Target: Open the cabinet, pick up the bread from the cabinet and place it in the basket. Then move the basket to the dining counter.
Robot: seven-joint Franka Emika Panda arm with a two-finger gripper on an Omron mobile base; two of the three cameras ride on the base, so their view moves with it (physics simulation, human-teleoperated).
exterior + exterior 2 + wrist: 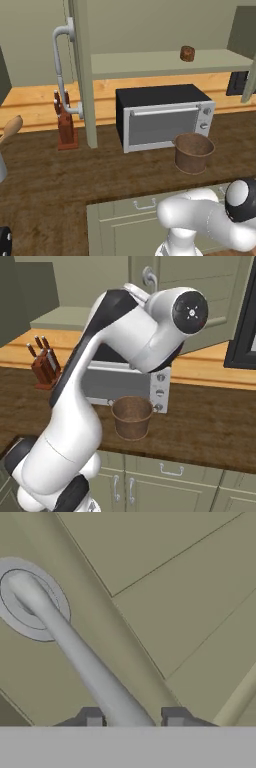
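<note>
bread (187,53) on cabinet shelf (165,64), upper right; toaster oven (162,116) beneath on worktop (60,175); basket (193,152) in front; knife block (66,125) left.

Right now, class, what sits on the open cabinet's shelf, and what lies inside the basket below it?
On the cabinet shelf sits only the bread, near its right end. The basket on the counter looks empty; its near wall hides part of the bottom in both base views.

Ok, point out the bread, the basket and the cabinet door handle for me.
bread (187,53), left base view, middle of the dark lump on the cabinet shelf.
basket (194,153), left base view, its front wall, in front of the toaster oven.
cabinet door handle (82,661), hand view, the grey bar between the fingertips.
</note>
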